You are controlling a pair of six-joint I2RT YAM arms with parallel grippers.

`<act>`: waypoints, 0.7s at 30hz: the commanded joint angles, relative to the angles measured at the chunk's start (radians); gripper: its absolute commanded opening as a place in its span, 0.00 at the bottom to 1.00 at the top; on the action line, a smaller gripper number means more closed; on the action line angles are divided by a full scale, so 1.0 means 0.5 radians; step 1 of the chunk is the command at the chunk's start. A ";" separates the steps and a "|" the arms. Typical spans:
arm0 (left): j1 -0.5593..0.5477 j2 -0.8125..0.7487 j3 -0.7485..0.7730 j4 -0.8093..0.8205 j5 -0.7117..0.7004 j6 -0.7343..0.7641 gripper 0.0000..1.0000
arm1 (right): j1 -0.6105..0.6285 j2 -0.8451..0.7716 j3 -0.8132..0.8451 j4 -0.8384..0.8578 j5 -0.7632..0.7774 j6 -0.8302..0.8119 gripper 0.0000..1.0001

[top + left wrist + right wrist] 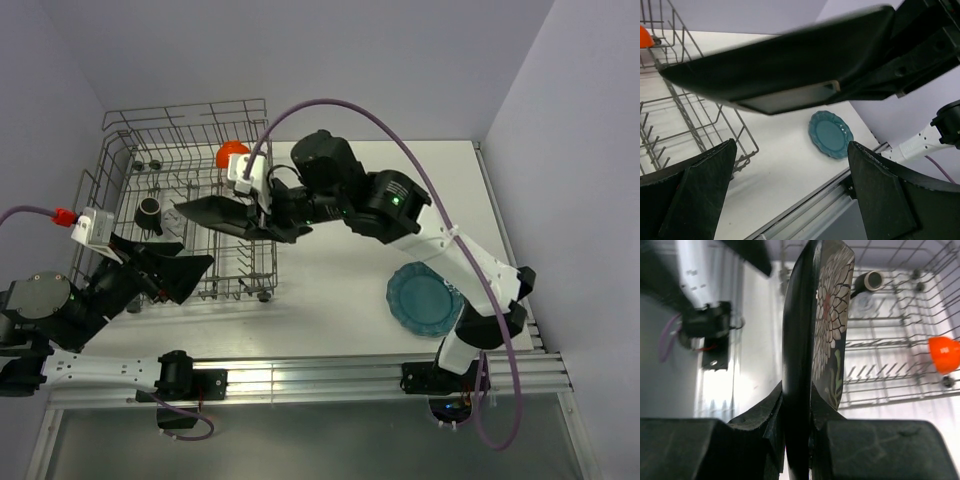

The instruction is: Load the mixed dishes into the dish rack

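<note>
Right pincer (272,215) is clamped on one edge of the black square flowered plate (215,212). The right wrist view shows both fingers pressed flat against the plate's two faces (827,315). The plate hangs over the middle of the dish rack (187,107), well clear of the tines. In the left wrist view its plain underside (790,65) fills the upper part of the picture.

Left pincer (172,266) stands with its jaws wide apart and nothing between them, at the near left part of the rack.

Inside the rack, a small dark mug (150,212) sits at the left side, among the wires. An orange bowl (232,153) rests at the far side, toward the right. Both also show beyond the held plate in the right wrist view, the mug (871,281) and the bowl (944,354).

Outside the rack, a teal round scalloped plate (424,298) lies flat on the white table (340,290), near and to the right, well apart from the rack.
</note>
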State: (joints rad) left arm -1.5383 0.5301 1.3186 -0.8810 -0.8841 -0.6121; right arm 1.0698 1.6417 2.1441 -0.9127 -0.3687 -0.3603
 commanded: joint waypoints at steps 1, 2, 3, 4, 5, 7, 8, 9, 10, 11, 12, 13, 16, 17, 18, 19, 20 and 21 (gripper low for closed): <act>0.006 0.001 -0.029 -0.020 -0.164 -0.024 0.99 | -0.099 0.106 0.209 0.429 0.041 -0.157 0.00; 0.006 0.004 -0.029 -0.039 -0.174 -0.031 0.99 | -0.115 0.134 0.209 0.505 0.038 -0.202 0.00; 0.006 0.017 -0.029 -0.060 -0.186 -0.034 0.99 | -0.133 0.168 0.213 0.533 0.014 -0.227 0.00; 0.006 0.020 -0.026 -0.079 -0.195 -0.031 0.99 | -0.148 0.244 0.225 0.552 -0.008 -0.258 0.00; 0.006 0.026 -0.026 -0.079 -0.211 -0.012 0.99 | -0.176 0.287 0.273 0.570 -0.014 -0.310 0.00; 0.006 0.032 -0.038 -0.067 -0.214 0.024 0.99 | -0.195 0.492 0.393 0.525 0.013 -0.365 0.00; 0.006 0.032 -0.042 -0.039 -0.214 0.067 0.99 | -0.201 0.569 0.576 0.476 0.019 -0.438 0.00; 0.003 0.032 -0.051 -0.030 -0.223 0.083 0.99 | -0.204 0.652 0.663 0.387 0.044 -0.457 0.00; 0.006 0.032 -0.063 -0.021 -0.226 0.095 0.99 | -0.204 0.786 0.742 0.356 0.096 -0.485 0.00; 0.006 0.032 -0.069 -0.014 -0.235 0.113 0.99 | -0.204 0.830 0.813 0.344 0.105 -0.531 0.00; 0.006 0.029 -0.078 -0.014 -0.244 0.114 0.99 | -0.219 0.846 0.771 0.383 0.105 -0.537 0.00; 0.003 0.017 -0.103 -0.008 -0.244 0.117 0.99 | -0.231 0.837 0.716 0.435 0.054 -0.540 0.00; 0.006 -0.035 -0.179 0.013 -0.241 0.120 0.99 | -0.302 0.913 0.669 0.512 -0.011 -0.507 0.00; 0.006 -0.054 -0.198 0.022 -0.235 0.126 0.99 | -0.314 0.956 0.758 0.470 -0.026 -0.485 0.00; 0.006 -0.087 -0.216 0.050 -0.232 0.135 0.99 | -0.329 0.999 0.798 0.454 -0.033 -0.470 0.00; 0.003 -0.106 -0.247 0.062 -0.226 0.141 0.99 | -0.354 1.069 0.823 0.448 -0.042 -0.458 0.00; 0.003 -0.118 -0.256 0.068 -0.220 0.150 0.99 | -0.357 1.088 0.823 0.445 -0.048 -0.448 0.00; 0.006 -0.143 -0.259 0.072 -0.223 0.156 0.99 | -0.360 1.101 0.808 0.451 -0.042 -0.451 0.00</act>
State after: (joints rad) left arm -1.5383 0.4911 1.1946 -0.8944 -0.9844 -0.5644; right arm 0.9115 2.2158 2.4584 -0.8371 -0.3626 -0.5701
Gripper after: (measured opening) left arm 0.992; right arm 0.214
